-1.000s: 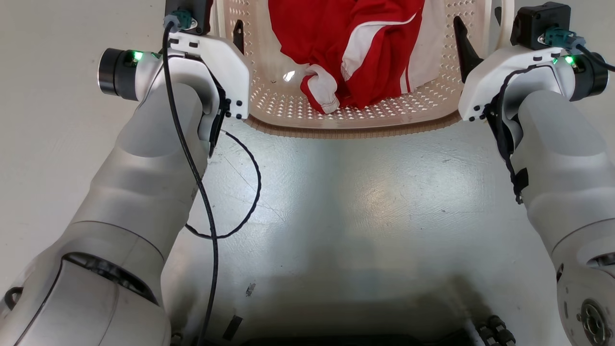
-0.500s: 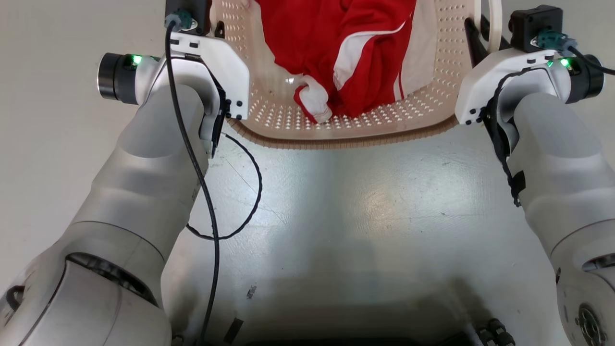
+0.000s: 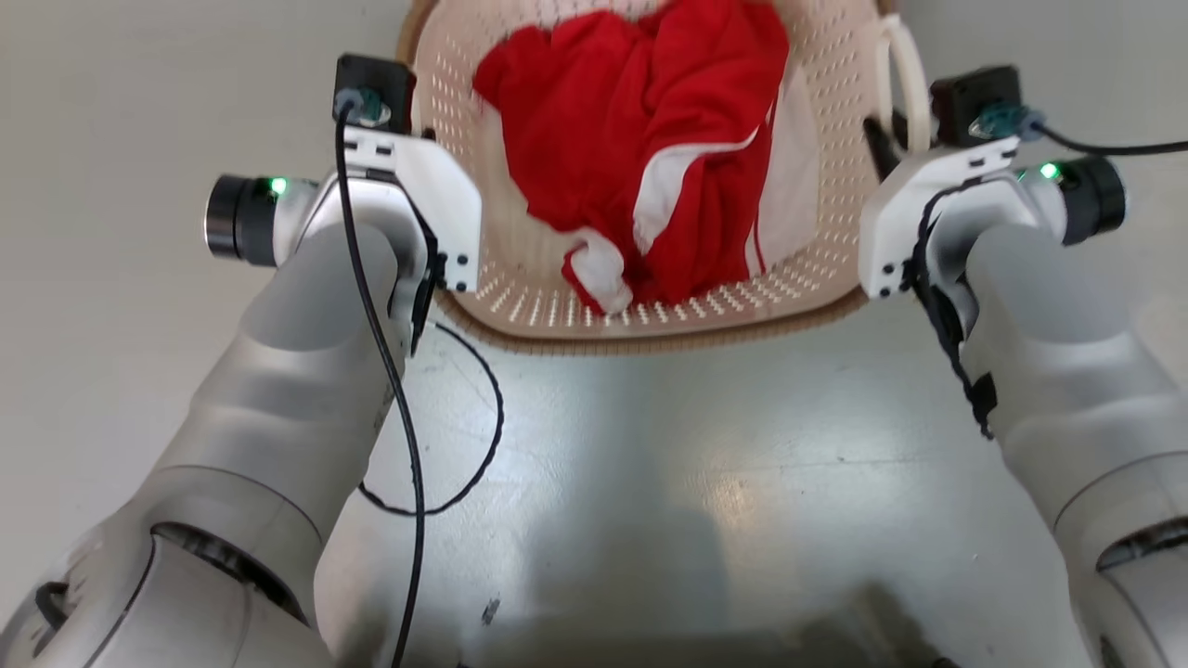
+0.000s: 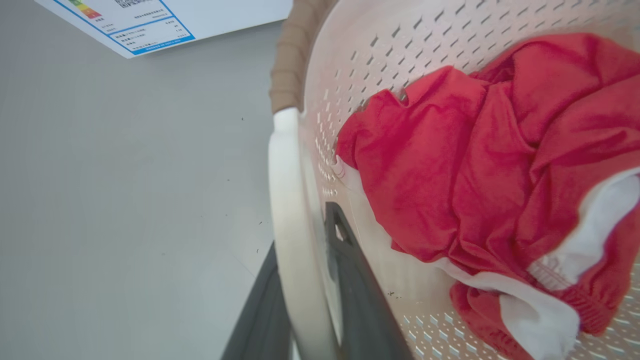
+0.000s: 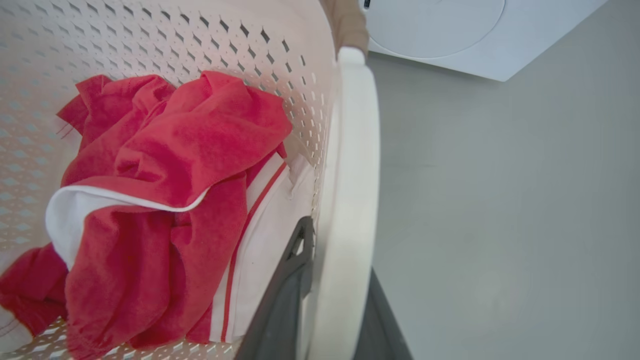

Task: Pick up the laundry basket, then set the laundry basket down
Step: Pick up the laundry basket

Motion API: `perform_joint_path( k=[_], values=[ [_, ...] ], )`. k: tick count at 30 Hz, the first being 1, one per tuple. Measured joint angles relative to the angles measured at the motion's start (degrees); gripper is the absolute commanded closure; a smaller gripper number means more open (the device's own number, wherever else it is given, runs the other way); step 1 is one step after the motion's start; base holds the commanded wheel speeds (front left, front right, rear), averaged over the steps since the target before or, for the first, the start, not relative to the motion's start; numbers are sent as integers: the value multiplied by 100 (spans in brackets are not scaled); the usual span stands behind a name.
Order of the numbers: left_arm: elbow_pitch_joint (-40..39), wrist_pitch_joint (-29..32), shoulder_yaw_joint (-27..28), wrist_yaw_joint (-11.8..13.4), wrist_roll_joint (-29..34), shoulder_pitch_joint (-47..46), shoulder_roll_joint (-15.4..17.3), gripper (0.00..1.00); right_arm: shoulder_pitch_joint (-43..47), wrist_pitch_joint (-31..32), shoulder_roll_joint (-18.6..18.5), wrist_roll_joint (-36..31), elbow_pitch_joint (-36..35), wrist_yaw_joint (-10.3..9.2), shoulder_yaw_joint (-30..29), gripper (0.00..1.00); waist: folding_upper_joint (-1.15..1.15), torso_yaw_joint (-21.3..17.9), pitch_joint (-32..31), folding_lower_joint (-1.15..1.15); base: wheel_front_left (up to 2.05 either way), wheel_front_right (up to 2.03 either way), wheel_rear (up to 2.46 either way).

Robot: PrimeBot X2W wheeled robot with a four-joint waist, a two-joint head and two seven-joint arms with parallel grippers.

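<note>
1. Floor (image 3: 650, 482): pale grey and glossy, seen across the lower half of the head view. Bare stretches are shown outside both handles in the wrist views, so room is judged ample for setting down.

2. Washing machine (image 5: 450, 35): white, boxy, with a round door, placed at the upper right of the right wrist view. It is judged to be the nearest hard edge, beyond the basket's far end.

3. Laundry basket (image 3: 529, 292): small, cream-white perforated plastic with a brown woven-look rim. It is found at the top centre of the head view, carried between the two arms. Whether its base is touching the floor cannot be told.

4. Garment (image 3: 650, 139): red cloth with white trim, heaped loosely inside the basket. Its weight is judged slight, though it could slide if the basket is tipped.

5. Left handle (image 4: 290, 215) and right handle (image 5: 350, 190): white plastic bands, one at each side. They are gripped as a pair so that the load is kept level.

6. Left claw (image 4: 305, 240): the left handle is pinched, one dark finger inside the basket wall and one outside.

7. Right claw (image 5: 337, 250): the right handle is pinched in the same way.

8. Black cable (image 3: 464, 445): looped beside the left forearm, clear of the rim.
</note>
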Motion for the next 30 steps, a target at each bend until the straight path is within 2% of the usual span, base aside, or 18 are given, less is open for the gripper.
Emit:
perform_joint_path(
  k=[12, 20, 30],
  values=[
    [299, 107, -13, -91, -155, 666, 38, 100, 977, 704, -29, 1247, -627, -57, 1457, 100, 0, -262, -1066, 0, 0, 0, 0],
    [316, 245, -22, -215, -246, 1134, 47, 100, 1341, 854, -15, 1678, -613, -57, 1801, 100, 0, -445, -1810, 0, 0, 0, 0],
    [320, 414, -169, -387, -413, 1947, 15, 100, 2107, 992, 45, 2197, -438, -51, 2039, 100, 0, -622, -3032, 0, 0, 0, 0]
  ],
)
